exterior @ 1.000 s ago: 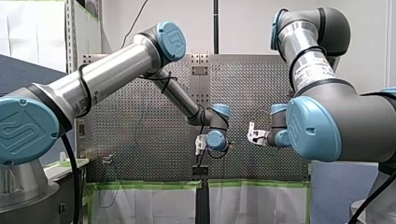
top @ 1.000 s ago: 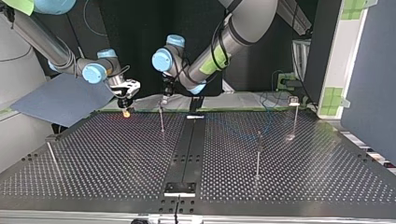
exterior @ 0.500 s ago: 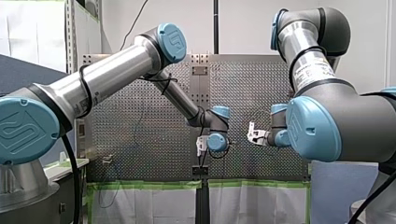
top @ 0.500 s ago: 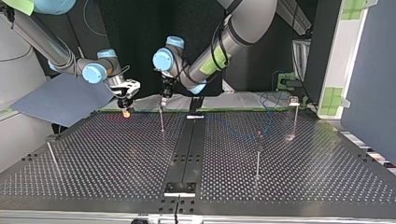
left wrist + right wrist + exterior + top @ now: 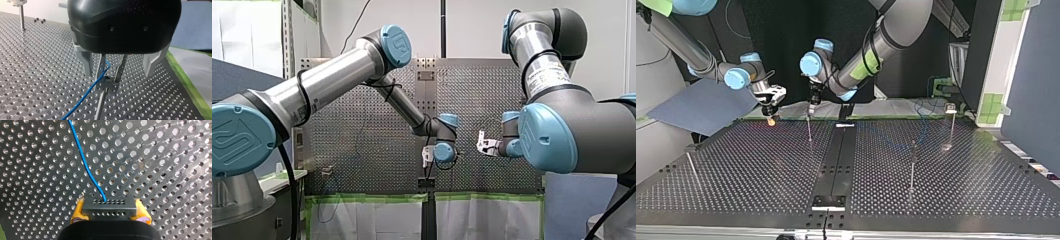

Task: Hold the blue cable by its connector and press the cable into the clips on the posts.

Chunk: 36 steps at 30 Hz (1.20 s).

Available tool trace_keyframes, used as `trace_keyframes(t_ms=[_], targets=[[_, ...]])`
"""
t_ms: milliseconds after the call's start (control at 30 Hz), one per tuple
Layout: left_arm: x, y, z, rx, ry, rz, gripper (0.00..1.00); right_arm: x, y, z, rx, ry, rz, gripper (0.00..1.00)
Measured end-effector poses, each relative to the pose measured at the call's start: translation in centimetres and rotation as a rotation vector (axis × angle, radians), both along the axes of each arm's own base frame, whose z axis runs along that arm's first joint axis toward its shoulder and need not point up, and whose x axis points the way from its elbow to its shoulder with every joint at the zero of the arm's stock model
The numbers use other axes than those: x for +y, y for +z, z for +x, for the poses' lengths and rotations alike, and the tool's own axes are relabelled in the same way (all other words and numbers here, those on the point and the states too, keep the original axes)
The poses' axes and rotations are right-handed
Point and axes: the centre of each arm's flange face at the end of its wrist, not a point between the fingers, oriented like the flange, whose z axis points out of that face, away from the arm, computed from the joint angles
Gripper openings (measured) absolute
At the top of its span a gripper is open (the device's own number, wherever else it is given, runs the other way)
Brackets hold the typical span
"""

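In the left wrist view my left gripper is open, its metal fingers wide on either side of a clip atop a thin post. The blue cable runs through that clip and down toward the table. In the right wrist view my right gripper is shut, its yellow pads on the black connector, and the blue cable leads away over the perforated plate. In the top view my left gripper hangs over the post, with my right gripper beside it.
Other clip posts stand on the perforated table: one at the top view's middle right, one at the far right, one at the near left. A black rail runs down the table's middle.
My left gripper has shifted slightly over the post's clip. My right gripper with the connector has stayed put.
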Motion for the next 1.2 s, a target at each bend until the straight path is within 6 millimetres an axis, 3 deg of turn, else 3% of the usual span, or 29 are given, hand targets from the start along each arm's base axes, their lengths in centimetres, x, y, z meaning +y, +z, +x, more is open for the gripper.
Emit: trace_keyframes(t_ms=[1200], targets=[[1.0,-0.2,0.2,0.008,0.013,0.115,1.0,0.0,0.0,0.0,-0.001,0.002,0.002,0.0]])
